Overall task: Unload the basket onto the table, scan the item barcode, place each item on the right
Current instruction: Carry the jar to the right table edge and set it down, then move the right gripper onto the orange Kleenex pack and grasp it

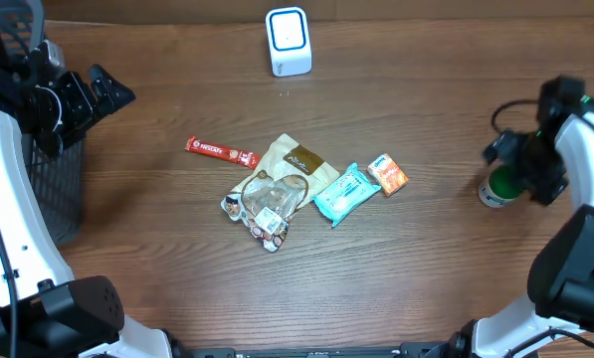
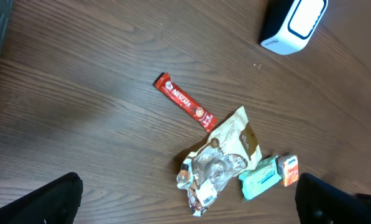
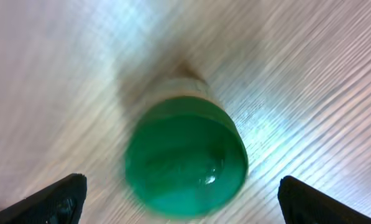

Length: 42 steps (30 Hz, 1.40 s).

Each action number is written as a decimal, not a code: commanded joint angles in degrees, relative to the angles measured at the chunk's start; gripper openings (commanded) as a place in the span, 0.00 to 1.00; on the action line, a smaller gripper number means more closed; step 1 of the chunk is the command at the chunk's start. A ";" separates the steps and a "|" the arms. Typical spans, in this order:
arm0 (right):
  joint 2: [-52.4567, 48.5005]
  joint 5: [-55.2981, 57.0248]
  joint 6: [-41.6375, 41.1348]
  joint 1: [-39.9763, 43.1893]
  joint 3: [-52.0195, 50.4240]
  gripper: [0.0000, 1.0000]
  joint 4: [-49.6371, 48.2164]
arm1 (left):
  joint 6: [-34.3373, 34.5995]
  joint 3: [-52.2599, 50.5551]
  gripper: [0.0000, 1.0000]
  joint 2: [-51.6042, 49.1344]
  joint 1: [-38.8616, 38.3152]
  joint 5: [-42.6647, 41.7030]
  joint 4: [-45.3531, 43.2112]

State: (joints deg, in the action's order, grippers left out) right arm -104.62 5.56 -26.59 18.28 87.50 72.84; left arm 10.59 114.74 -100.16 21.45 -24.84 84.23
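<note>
A white scanner with a blue frame (image 1: 289, 42) stands at the far middle of the table. At the right stands a jar with a green lid (image 1: 495, 189), which fills the right wrist view (image 3: 185, 163). My right gripper (image 1: 505, 167) (image 3: 185, 199) is open, with its fingers wide on either side of the jar and not touching it. My left gripper (image 1: 107, 94) (image 2: 188, 199) is open and empty, high over the table's left side. No barcode shows on the jar.
Mid-table lie a red Nescafe stick (image 1: 221, 151), a beige pouch (image 1: 298, 162) with a clear window and a barcode label (image 2: 206, 198), a teal wipes pack (image 1: 346, 193) and a small orange box (image 1: 387, 173). A black basket (image 1: 53, 189) stands at the left edge.
</note>
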 commanded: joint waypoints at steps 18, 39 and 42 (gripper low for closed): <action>1.01 -15.93 19.67 -14.49 2.21 0.24 2.82 | 0.35 -0.15 1.00 -0.17 -0.15 -0.02 -0.11; 1.01 -15.67 25.62 -24.81 -24.20 0.22 -35.26 | 0.35 -0.15 1.00 -0.20 -0.15 -0.02 -0.09; 0.98 -15.69 25.59 -24.81 -24.57 0.23 -34.82 | 0.37 -0.15 1.00 -0.20 -0.15 -0.02 -0.11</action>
State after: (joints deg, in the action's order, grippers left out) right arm -104.20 -10.11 -1.72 -6.50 63.61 38.06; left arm 10.59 114.74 -100.20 21.45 -24.84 84.20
